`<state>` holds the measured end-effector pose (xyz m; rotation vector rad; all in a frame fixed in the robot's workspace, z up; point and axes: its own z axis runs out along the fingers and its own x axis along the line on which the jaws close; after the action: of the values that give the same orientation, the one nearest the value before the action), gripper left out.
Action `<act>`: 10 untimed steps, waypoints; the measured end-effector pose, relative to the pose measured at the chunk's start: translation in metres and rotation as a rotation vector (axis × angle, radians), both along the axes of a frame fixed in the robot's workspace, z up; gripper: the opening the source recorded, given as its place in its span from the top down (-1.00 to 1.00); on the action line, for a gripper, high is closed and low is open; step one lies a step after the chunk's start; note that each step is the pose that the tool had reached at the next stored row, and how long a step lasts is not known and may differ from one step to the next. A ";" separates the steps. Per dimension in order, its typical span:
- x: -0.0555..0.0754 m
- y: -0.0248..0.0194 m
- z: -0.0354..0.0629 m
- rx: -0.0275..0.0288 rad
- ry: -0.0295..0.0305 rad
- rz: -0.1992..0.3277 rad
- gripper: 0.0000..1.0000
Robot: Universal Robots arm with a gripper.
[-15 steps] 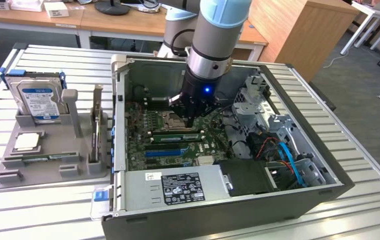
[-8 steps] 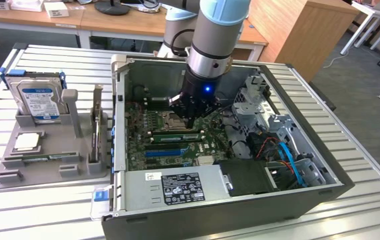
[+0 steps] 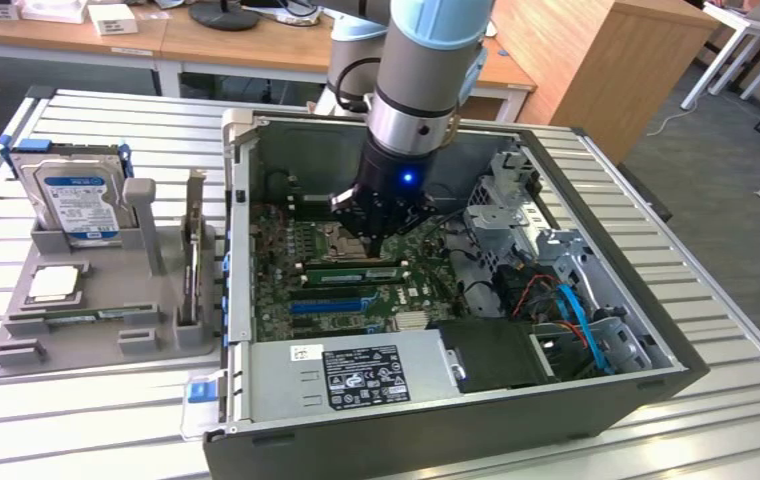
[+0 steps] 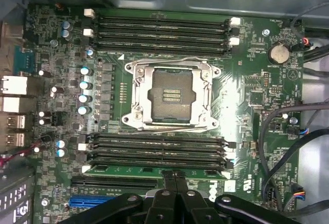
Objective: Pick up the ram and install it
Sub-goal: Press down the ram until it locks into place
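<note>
The ram (image 4: 128,171) is a long green stick lying along the motherboard slot nearest the blue connector, its white end latches at both ends. In the exterior view the ram (image 3: 333,272) shows its pale label, just below the CPU socket. My gripper (image 3: 377,250) reaches down into the open computer case. Its fingers are shut together, with the tips right at the ram's top edge near its middle. In the wrist view the gripper (image 4: 175,179) shows the two black fingers pressed side by side, with nothing held between them.
The CPU socket (image 4: 171,93) sits open mid-board, with empty black slots (image 4: 159,29) beyond it. Black cables (image 4: 280,131) and drive cages (image 3: 540,250) crowd one side of the case. A grey tray (image 3: 33,350) at the exterior view's left holds a hard drive (image 3: 77,200) and an upright card (image 3: 193,260).
</note>
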<state>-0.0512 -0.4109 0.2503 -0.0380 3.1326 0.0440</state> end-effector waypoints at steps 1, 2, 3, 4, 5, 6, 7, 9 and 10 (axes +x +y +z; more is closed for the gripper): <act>0.000 0.0000 -0.0001 -0.0023 0.0000 -0.003 0.80; 0.000 0.0000 0.0000 -0.0074 0.0001 -0.004 0.80; 0.000 0.0000 -0.0001 -0.0126 0.0000 -0.005 0.80; 0.000 0.0000 -0.0001 -0.0187 0.0000 -0.007 0.80; 0.000 0.0000 -0.0001 -0.0214 0.0000 -0.010 0.80; 0.000 -0.0001 -0.0001 -0.0214 0.0001 -0.015 0.80; 0.000 -0.0001 0.0000 -0.0215 0.0001 -0.021 0.80; 0.000 0.0000 0.0000 -0.0216 0.0000 -0.032 0.80; -0.001 0.0000 -0.0001 -0.0216 0.0000 -0.041 0.80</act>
<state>-0.0520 -0.4109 0.2502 0.0255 3.1327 0.0100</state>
